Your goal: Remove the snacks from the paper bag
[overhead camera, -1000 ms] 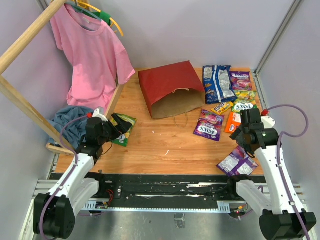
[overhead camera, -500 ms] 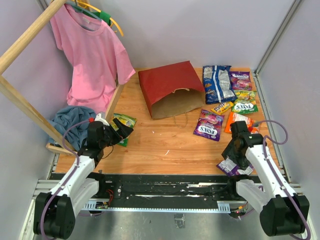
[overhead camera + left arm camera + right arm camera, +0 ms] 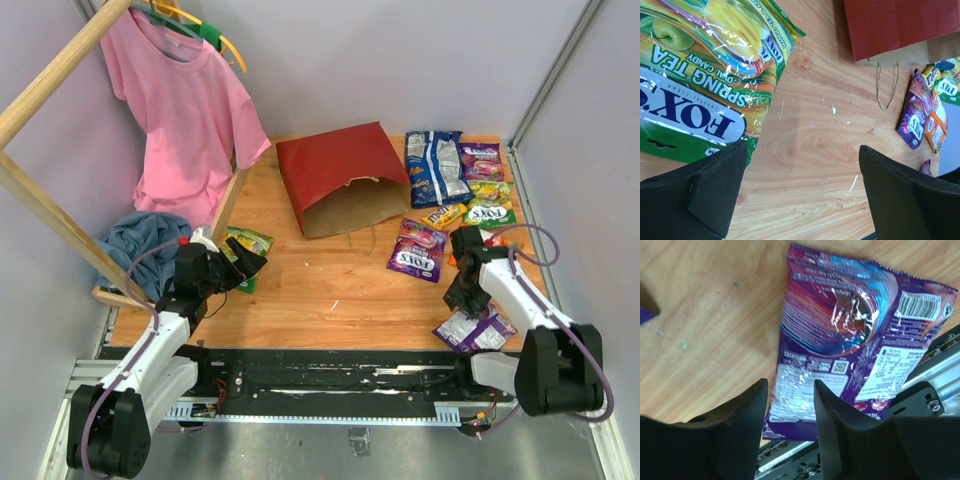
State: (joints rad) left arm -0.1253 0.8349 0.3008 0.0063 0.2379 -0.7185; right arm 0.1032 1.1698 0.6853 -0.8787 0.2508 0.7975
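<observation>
The red paper bag point(image 3: 335, 165) lies on its side at the back of the table, its brown mouth facing me; it also shows in the left wrist view point(image 3: 900, 25). Several snacks lie to its right: a blue-white cookie bag point(image 3: 435, 165), a yellow pack point(image 3: 442, 215), a purple Fox's bag point(image 3: 418, 250) and an orange bag point(image 3: 937, 125). A green Fox's packet point(image 3: 247, 243) point(image 3: 700, 75) lies on the left. My left gripper point(image 3: 243, 268) point(image 3: 802, 195) is open and empty at its corner. My right gripper point(image 3: 457, 298) point(image 3: 790, 410) is partly open and closing above a purple packet point(image 3: 475, 328) point(image 3: 850, 335).
A pink shirt point(image 3: 185, 110) hangs on a wooden rack point(image 3: 50, 215) at the left, with a blue cloth heap point(image 3: 135, 245) under it. The black and metal rail point(image 3: 330, 380) runs along the near table edge, just below the purple packet. Grey walls close in the sides.
My right gripper has swung left and toward the near edge, and now points down over the purple packet. My left gripper has drawn back a little off the green packet.
</observation>
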